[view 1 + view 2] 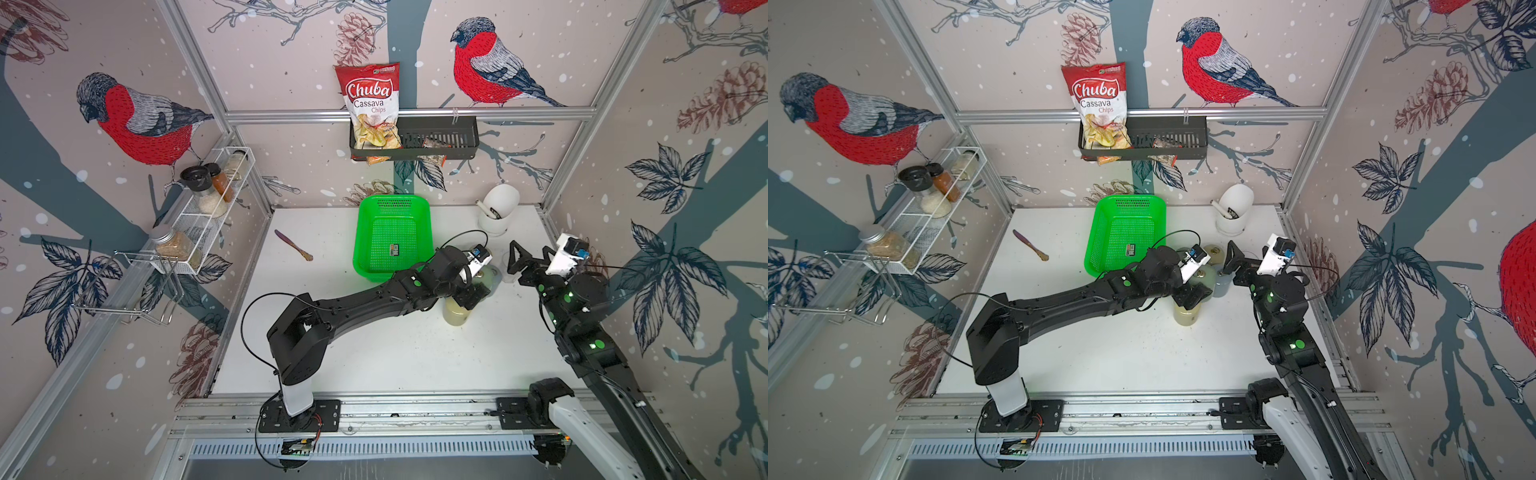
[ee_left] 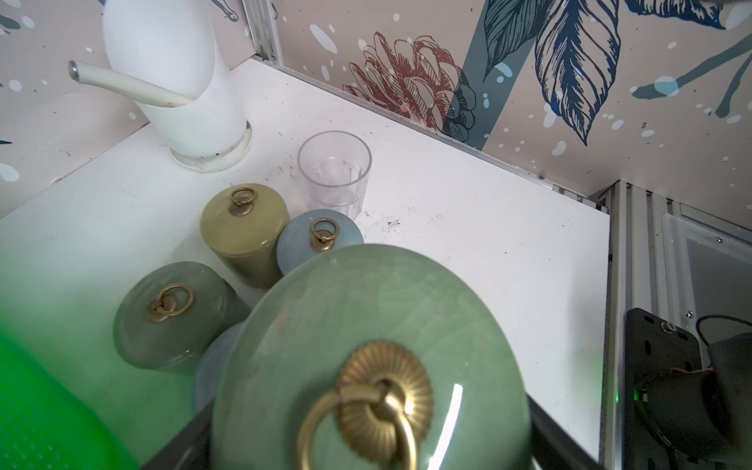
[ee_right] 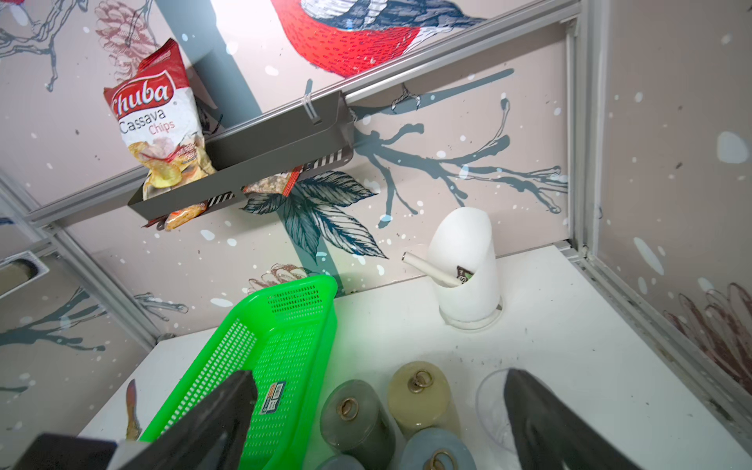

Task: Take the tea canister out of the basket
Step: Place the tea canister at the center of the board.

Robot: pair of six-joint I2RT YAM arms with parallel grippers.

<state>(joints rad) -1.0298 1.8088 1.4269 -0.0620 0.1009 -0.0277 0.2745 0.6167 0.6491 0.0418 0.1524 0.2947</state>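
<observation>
Outside the bright green perforated plastic basket (image 1: 362, 237), the pale green glazed tea canister with brass ring lid (image 2: 366, 309) is held above the white desk (image 1: 374, 353) right of its centre, apparently clamped between the left gripper (image 1: 468, 298) jaws. Nearby, the right gripper (image 1: 514, 262) hangs with jaws wide apart.

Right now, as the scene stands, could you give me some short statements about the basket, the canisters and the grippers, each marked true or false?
1. The jaws of the left gripper flank the green tea canister. True.
2. The green basket has this canister inside. False: only a small sticker is inside.
3. The right gripper is open. True.
4. The Chuba chips bag stands in the black wall rack. True.
5. The clear cup lies tipped over. False: it stands upright.
</observation>
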